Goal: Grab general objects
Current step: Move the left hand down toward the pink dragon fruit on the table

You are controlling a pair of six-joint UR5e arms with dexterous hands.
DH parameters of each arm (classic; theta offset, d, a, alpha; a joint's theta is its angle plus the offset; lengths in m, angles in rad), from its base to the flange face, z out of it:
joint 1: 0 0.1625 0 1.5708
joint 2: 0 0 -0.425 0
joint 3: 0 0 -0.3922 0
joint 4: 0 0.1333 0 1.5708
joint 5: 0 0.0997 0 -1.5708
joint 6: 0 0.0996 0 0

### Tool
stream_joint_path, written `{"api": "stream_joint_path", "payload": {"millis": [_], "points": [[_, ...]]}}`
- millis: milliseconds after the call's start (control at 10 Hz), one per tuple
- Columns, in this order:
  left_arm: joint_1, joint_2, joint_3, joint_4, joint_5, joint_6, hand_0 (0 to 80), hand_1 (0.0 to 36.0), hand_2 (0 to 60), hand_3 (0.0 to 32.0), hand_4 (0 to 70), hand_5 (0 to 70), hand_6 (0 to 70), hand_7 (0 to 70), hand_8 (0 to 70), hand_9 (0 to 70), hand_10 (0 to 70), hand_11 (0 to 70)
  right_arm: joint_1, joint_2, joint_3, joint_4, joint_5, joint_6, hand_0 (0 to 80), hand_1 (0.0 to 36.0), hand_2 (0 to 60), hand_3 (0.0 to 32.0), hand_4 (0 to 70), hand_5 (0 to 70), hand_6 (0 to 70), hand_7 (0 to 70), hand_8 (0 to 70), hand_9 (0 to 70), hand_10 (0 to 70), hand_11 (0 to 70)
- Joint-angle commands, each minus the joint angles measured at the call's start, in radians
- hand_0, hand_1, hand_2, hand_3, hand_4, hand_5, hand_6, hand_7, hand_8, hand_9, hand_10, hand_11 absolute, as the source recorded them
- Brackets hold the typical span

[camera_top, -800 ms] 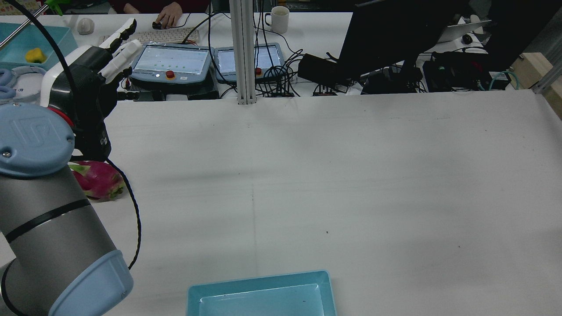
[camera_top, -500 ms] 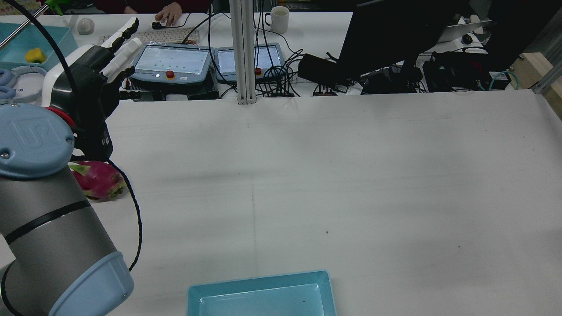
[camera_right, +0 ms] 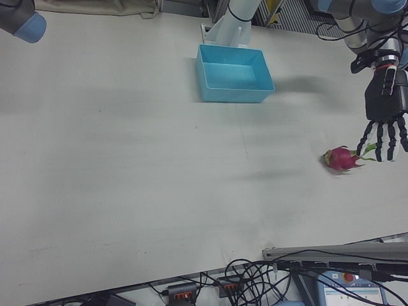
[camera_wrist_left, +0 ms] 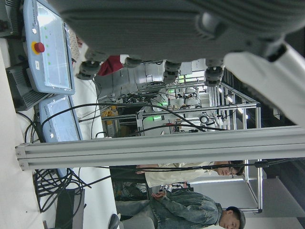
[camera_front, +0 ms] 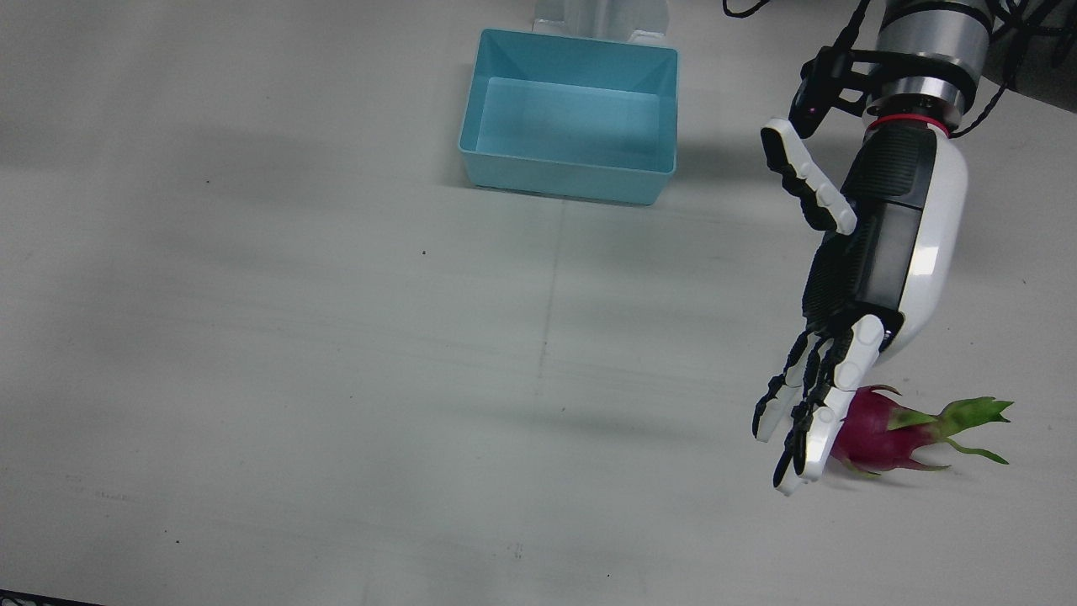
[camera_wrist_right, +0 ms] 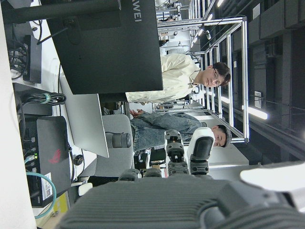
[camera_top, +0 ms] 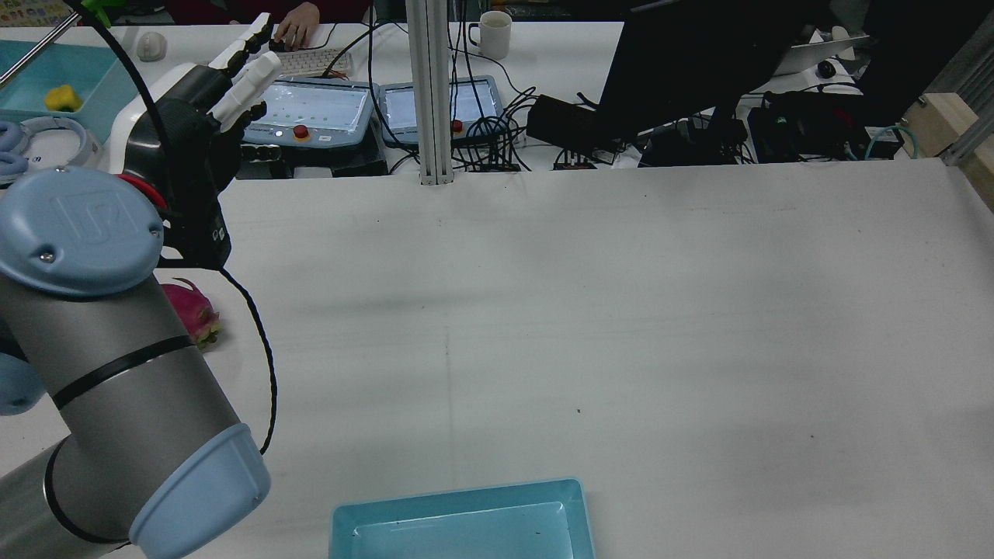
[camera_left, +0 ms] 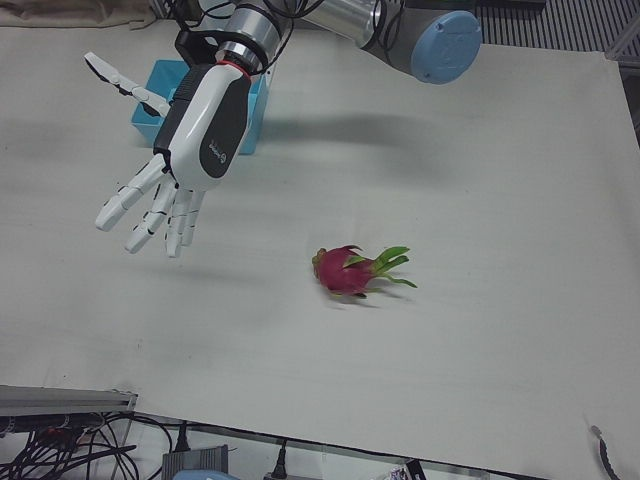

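Observation:
A pink dragon fruit [camera_front: 879,425] with green leaf tips lies on the white table, on my left arm's side. It also shows in the left-front view [camera_left: 345,270] and the right-front view [camera_right: 341,159]. In the rear view my arm hides all but part of the dragon fruit [camera_top: 192,310]. My left hand [camera_front: 850,278] hovers above the table, open, fingers spread and holding nothing. The left-front view shows the left hand [camera_left: 190,140] raised well clear of the fruit. My right hand [camera_wrist_right: 190,191] shows only in its own view, its fingers [camera_wrist_right: 200,145] apart and bare.
A light blue bin [camera_front: 484,156] stands near the pedestals, also seen in the rear view [camera_top: 458,497]. Beyond the table's far edge are teach pendants [camera_top: 311,109], an aluminium post [camera_top: 431,93], a mug [camera_top: 495,32], a monitor [camera_top: 699,62] and cables.
In the rear view my left arm and hand have swung right and farther out. The arm now covers more of the dragon fruit.

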Motion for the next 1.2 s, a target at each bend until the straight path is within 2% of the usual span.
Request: {"api": "stream_joint_path", "payload": {"millis": [0, 100, 300, 400, 600, 800, 900, 1100], "points": [[-0.010, 0.005, 0.009, -0.029, 0.004, 0.120, 46.0, 4.4, 0.0, 10.2, 0.0, 6.1, 0.0, 14.5, 0.0, 1.5, 0.0, 0.0, 0.000, 0.000, 0.000, 0.000, 0.000, 0.000, 0.0, 0.0, 0.0, 0.0, 0.0, 0.0, 0.0, 0.0, 0.0, 0.0, 0.0, 0.0], [-0.014, 0.009, 0.015, -0.057, 0.006, 0.185, 45.9, 4.1, 0.0, 10.6, 0.0, 5.8, 0.0, 14.0, 0.0, 1.4, 0.0, 0.0, 0.000, 0.000, -0.001, 0.000, 0.000, 0.000, 0.0, 0.0, 0.0, 0.0, 0.0, 0.0, 0.0, 0.0, 0.0, 0.0, 0.0, 0.0], [-0.019, 0.000, 0.020, -0.083, 0.006, 0.391, 43.8, 2.3, 0.0, 0.2, 0.0, 2.8, 0.0, 11.5, 0.0, 0.9, 0.0, 0.0, 0.000, 0.000, -0.001, 0.000, 0.000, 0.000, 0.0, 0.0, 0.0, 0.0, 0.0, 0.0, 0.0, 0.0, 0.0, 0.0, 0.0, 0.0], [-0.025, 0.003, 0.017, -0.083, 0.007, 0.489, 43.8, 2.3, 0.0, 0.0, 0.0, 2.0, 0.0, 11.1, 0.0, 0.8, 0.0, 0.0, 0.000, 0.000, -0.001, 0.000, 0.000, 0.000, 0.0, 0.0, 0.0, 0.0, 0.0, 0.0, 0.0, 0.0, 0.0, 0.0, 0.0, 0.0], [-0.077, 0.009, 0.020, -0.085, 0.049, 0.665, 45.9, 5.0, 0.0, 0.0, 0.6, 4.1, 0.0, 13.4, 0.0, 1.2, 0.0, 0.0, 0.001, 0.000, 0.000, 0.000, 0.000, 0.000, 0.0, 0.0, 0.0, 0.0, 0.0, 0.0, 0.0, 0.0, 0.0, 0.0, 0.0, 0.0], [-0.099, 0.009, 0.021, -0.082, 0.075, 0.828, 44.8, 4.5, 0.0, 0.0, 0.0, 1.1, 0.0, 12.3, 0.0, 1.0, 0.0, 0.0, 0.001, 0.000, 0.002, 0.000, 0.000, 0.000, 0.0, 0.0, 0.0, 0.0, 0.0, 0.0, 0.0, 0.0, 0.0, 0.0, 0.0, 0.0], [-0.097, 0.015, 0.023, -0.062, 0.079, 0.873, 43.2, 3.4, 0.0, 0.0, 0.0, 0.1, 0.0, 12.7, 0.0, 1.1, 0.0, 0.0, 0.001, 0.000, 0.003, 0.000, 0.000, 0.000, 0.0, 0.0, 0.0, 0.0, 0.0, 0.0, 0.0, 0.0, 0.0, 0.0, 0.0, 0.0], [-0.090, 0.044, 0.018, -0.005, 0.087, 0.896, 45.1, 5.8, 0.0, 0.0, 0.4, 0.0, 0.0, 12.4, 0.0, 1.0, 0.0, 0.0, 0.001, 0.000, 0.003, 0.000, 0.000, 0.000, 0.0, 0.0, 0.0, 0.0, 0.0, 0.0, 0.0, 0.0, 0.0, 0.0, 0.0, 0.0]]}}
